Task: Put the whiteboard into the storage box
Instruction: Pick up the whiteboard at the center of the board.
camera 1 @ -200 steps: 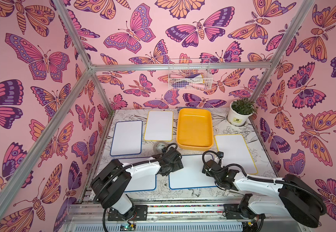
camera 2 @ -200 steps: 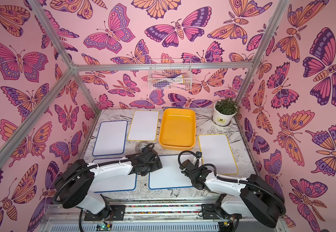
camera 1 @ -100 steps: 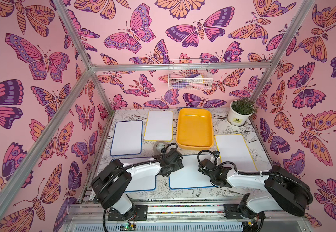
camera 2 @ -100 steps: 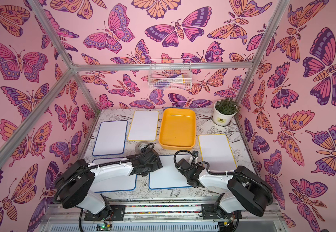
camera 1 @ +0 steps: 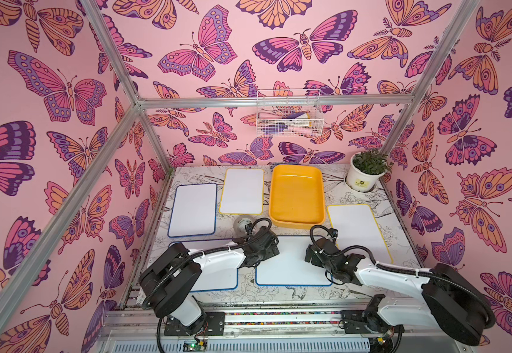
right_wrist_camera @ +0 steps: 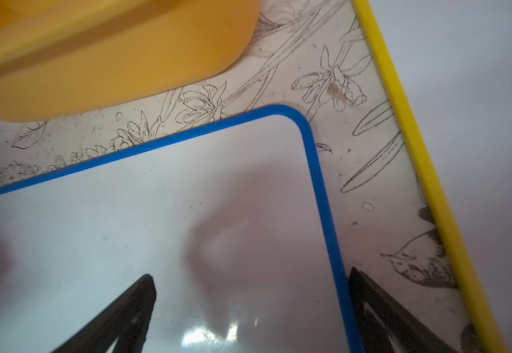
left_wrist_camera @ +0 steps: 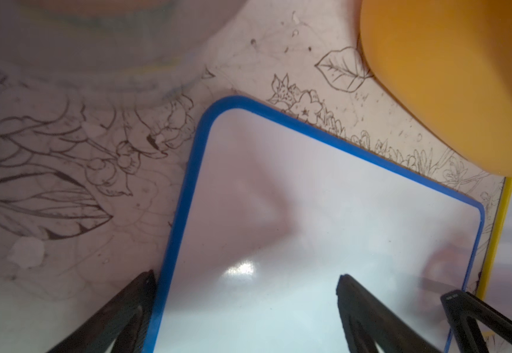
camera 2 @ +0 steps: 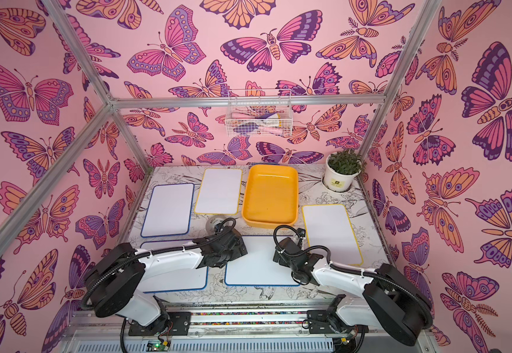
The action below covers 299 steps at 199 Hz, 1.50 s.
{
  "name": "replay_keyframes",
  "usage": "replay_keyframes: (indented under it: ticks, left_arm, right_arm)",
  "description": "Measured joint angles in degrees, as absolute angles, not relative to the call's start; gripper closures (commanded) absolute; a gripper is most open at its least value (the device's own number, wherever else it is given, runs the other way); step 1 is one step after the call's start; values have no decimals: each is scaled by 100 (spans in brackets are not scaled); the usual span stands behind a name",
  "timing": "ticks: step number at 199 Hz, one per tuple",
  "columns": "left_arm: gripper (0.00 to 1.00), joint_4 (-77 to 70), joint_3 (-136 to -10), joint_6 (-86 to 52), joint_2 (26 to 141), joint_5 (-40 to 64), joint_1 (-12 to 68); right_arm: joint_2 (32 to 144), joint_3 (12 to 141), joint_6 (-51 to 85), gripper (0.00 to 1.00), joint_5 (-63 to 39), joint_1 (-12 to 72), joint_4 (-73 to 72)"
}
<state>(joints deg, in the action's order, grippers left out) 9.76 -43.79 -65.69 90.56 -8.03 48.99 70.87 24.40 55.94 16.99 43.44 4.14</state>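
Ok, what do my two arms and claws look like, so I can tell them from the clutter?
Both alike: the left arm and right arm have white link shells, bulky round black joints and black ribbed cables zip-tied alongside. The left claw and right claw have slim black tapered fingers.

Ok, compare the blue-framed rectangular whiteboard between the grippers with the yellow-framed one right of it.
The blue-framed whiteboard lies crosswise; the yellow-framed whiteboard lengthwise. The open left gripper and open right gripper straddle the blue one's side edges; neither is at the yellow one. Both lie flat, blank white.
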Motion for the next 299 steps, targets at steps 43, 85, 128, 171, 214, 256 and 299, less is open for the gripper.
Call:
replay_keyframes:
  ticks: [43,85,128,171,214,256,299]
  left_arm:
    - [6,604,-4353,-6359,9207,-1238,4899]
    - [6,349,-4324,-6257,9303,-1549,4906]
    - [6,213,-4283,-6195,9327,-1680,4917]
    - [6,-309,-4233,-6200,9386,-1341,4969]
    - [6,-602,-4125,-6202,9354,-1175,4969]
    - [6,-676,-4073,-6204,9319,-1155,4969]
    - [7,-740,-4036,-6241,9264,-1033,4969]
  right_arm:
    - [6611,2318,6023,0,454,3544,390]
    - [6082,1938,6781,0,-399,2989,84]
    - [5636,1535,7658,0,-1188,2563,-209]
    - [5247,1166,8294,1,-2294,2298,-362]
    - [4460,1133,8256,1,-2408,2069,-58]
    - [4062,1133,8221,4,-2399,2060,-58]
    - [3656,1155,8047,12,-2355,2060,204]
